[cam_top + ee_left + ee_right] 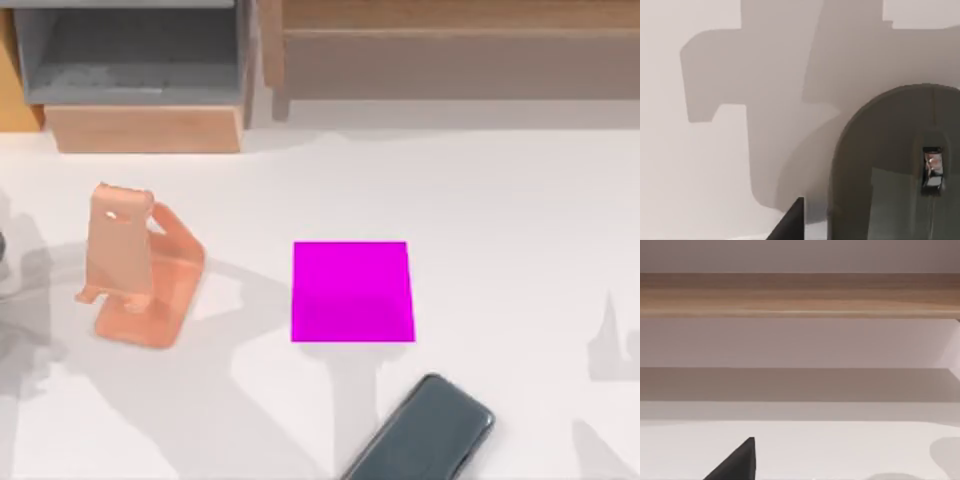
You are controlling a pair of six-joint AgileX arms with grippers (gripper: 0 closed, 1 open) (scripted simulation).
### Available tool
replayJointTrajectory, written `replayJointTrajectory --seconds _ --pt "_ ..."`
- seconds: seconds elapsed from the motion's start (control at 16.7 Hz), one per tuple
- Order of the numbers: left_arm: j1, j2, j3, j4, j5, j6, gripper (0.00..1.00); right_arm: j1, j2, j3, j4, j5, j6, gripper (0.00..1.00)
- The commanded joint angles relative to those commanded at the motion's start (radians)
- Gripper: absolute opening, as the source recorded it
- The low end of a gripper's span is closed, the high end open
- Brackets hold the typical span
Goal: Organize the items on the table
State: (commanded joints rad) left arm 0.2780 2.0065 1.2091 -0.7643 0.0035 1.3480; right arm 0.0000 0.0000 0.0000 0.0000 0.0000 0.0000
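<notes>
- Top view shows the dark grey-blue rounded-rectangle smartphone (425, 432) lying flat on the plain white table (520, 230) at the near edge, just below the flat magenta square pad (352, 291) and apart from it.
- Its long axis runs on a diagonal: the rounded end in sight points up and to the table's right, while the other end runs off the lower edge.
- Judged by look, the phone is stiff, thin, smooth and probably slippery; lying flat, it gives little edge to catch. A pinch across the two long sides, near the middle, seems safest.
- Left wrist view has the small dark grey oval computer mouse (890, 165) close under the left gripper, with one dark finger (792, 222) just beside its curved flank. I cannot tell how wide that gripper stands.
- The mouse looks light, hard and rounded, so fingers may slide off the dome; across its narrower flanks is the better hold.
- Right wrist view shows one dark finger (737, 462) of the right gripper over bare table, facing the wooden and grey shelf unit (800, 295); its spread I cannot tell.
- A salmon-orange phone stand (135, 270) stands upright at the table's left.
</notes>
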Motion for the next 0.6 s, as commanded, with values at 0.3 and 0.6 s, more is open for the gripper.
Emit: replayJointTrajectory --seconds 0.3,0.6 --pt "0.0 0.0 0.0 0.0 0.0 0.0 0.1 0.0 0.0 0.0 0.0 0.0 0.0 1.0" --pt "0.0 0.0 0.0 0.0 0.0 0.0 0.0 0.0 0.0 0.0 0.0 0.0 0.0 1.0"
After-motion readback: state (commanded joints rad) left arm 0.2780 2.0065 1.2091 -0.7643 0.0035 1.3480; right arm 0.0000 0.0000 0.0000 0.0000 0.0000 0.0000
